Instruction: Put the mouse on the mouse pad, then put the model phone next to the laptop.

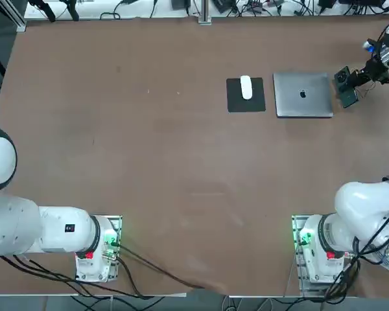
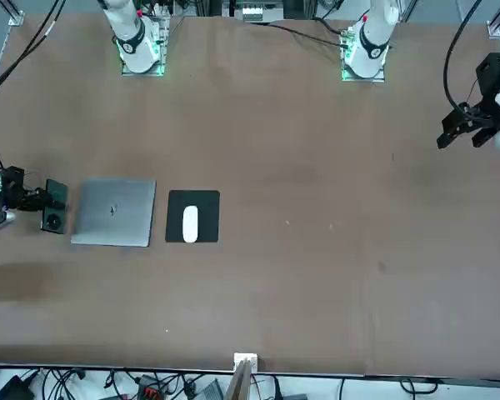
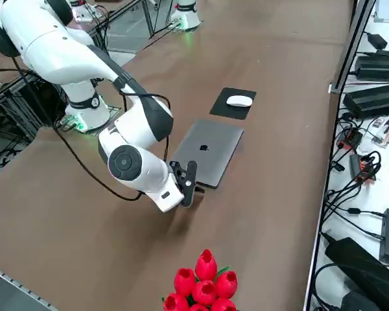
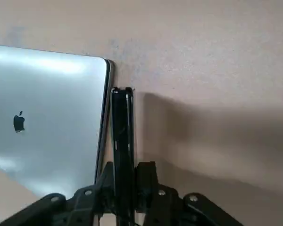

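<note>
White mouse (image 1: pixel 246 87) sits on the black mouse pad (image 1: pixel 246 103), toward the pad's 12 o'clock edge in the top view. Pad lies flat on the brown desk (image 1: pixel 149 162), just beside the closed silver laptop (image 1: pixel 303 94) at the laptop's 9 o'clock, a narrow strip of desk between them. Apple logo shows in the middle of the lid.

Right gripper (image 1: pixel 348 83) is at the laptop's 3 o'clock side in the top view, low over the desk. Its fingers (image 4: pixel 146 181) are closed on the model phone (image 4: pixel 122 141), pinching it across its thin faces. The wrist view shows the phone edge-on, a slim dark slab running alongside the laptop's short edge, very close to it; can't tell whether it touches the laptop or the desk. In the front view the phone (image 2: pixel 53 206) shows a round camera ring at its near end, just beside the laptop (image 2: pixel 114 212), with the gripper (image 2: pixel 35 198) reaching in from 9 o'clock. Mouse (image 2: pixel 190 223) and pad (image 2: pixel 192 217) sit at the laptop's 3 o'clock there.

Side view: the gripper (image 3: pixel 188 183) holds the phone (image 3: pixel 189 184) on edge at the laptop's (image 3: pixel 207 151) near corner, mouse (image 3: pixel 239 100) on pad (image 3: pixel 231 103) beyond. Red tulips (image 3: pixel 202 281) stand at the desk's near edge, well apart from the rest.
</note>
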Controlling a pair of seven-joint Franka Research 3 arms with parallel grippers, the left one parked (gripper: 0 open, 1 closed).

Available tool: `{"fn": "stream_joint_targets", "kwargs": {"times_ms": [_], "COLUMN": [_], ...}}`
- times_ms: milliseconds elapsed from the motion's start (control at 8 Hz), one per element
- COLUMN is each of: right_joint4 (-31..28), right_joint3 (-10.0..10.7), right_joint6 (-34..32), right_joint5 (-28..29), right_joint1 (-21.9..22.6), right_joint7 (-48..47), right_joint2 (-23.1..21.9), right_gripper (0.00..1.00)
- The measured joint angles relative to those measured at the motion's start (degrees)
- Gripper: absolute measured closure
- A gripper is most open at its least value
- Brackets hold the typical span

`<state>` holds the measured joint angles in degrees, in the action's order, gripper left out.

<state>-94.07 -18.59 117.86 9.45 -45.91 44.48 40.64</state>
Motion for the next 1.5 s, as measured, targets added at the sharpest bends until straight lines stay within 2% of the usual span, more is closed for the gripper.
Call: {"fn": "stream_joint_targets", "kwargs": {"times_ms": [375, 500, 750, 1000, 1375, 1500], "right_joint4": [0.0, 0.0, 0.5, 0.9, 2.3, 4.2], "right_joint3": [0.0, 0.1, 0.3, 0.7, 0.7, 0.5], "right_joint6": [-0.1, -0.1, 0.0, 1.7, 6.3, 5.2], "right_joint5": [0.0, 0.0, -0.9, -5.9, -17.9, -19.2], "right_joint1": [-0.3, -0.3, -0.7, -2.5, -4.9, -5.1], "right_joint7": [0.0, 0.0, 0.0, 0.1, 0.0, -0.4], "right_joint2": [0.5, 0.5, 0.3, 0.2, 0.1, -0.6], "right_gripper": [0.83, 0.70, 0.35, 0.02, 0.00, 0.00]}}
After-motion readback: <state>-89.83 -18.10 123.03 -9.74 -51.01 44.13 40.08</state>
